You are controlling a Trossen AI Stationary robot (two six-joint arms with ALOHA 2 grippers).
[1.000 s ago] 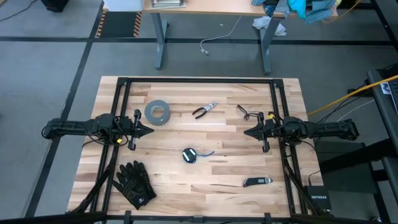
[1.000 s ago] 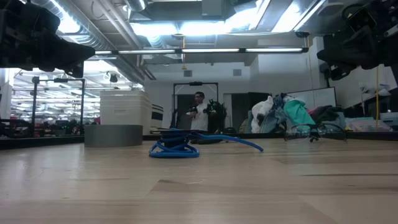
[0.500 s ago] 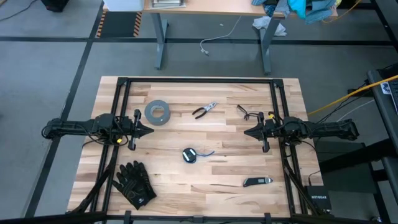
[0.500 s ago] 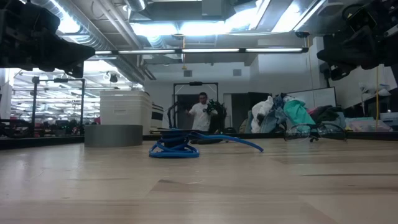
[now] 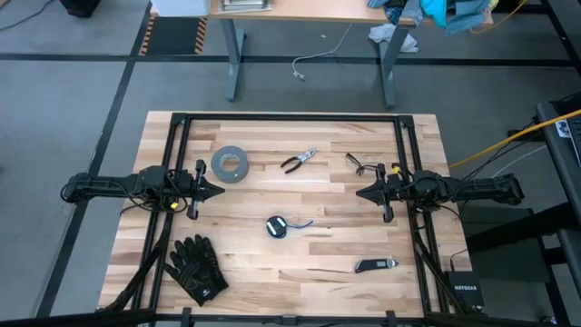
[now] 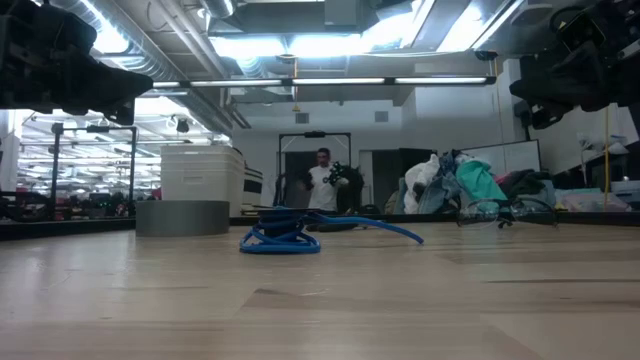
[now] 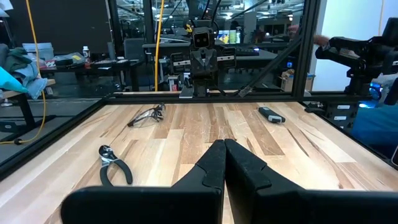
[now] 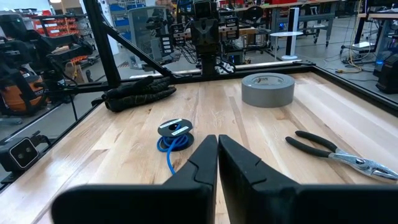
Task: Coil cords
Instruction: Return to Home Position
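**A:** ok, top-down cam first, what've we got?

**B:** The cords [image 5: 277, 226] sit as a small round bundle near the middle of the counter [image 5: 300, 286]. One blue end trails off toward the right side. The left arm [image 5: 127, 187] hangs over the left edge and the right arm [image 5: 454, 189] over the right edge. Their tips point at each other, both well apart from the bundle. A grey tape roll [image 5: 230, 163], pliers [image 5: 299, 161] and glasses [image 5: 360, 164] line up toward the top of that picture. Black gloves [image 5: 195, 269] lie near the lower left corner and a small knife [image 5: 375, 265] toward the lower right.

**A:** and the counter-level one?

**B:** The bundle's lying flat on the wood with its blue loops showing, loose end arcing off to the right. The tape roll's behind it on the left, glasses farther off on the right. Both arms are just dark shapes up in the top corners. A person [image 6: 322, 182] stands way back in the room.

**A:** left wrist cam?

**B:** The left jaws are pressed together. Pliers, glasses and knife lie ahead on the wood, and the right arm faces it from across the counter.

**A:** right wrist?

**B:** The right jaws are pressed together too. The bundle lies ahead of them, not touching. The gloves and tape roll are beyond it and the pliers off to one side.
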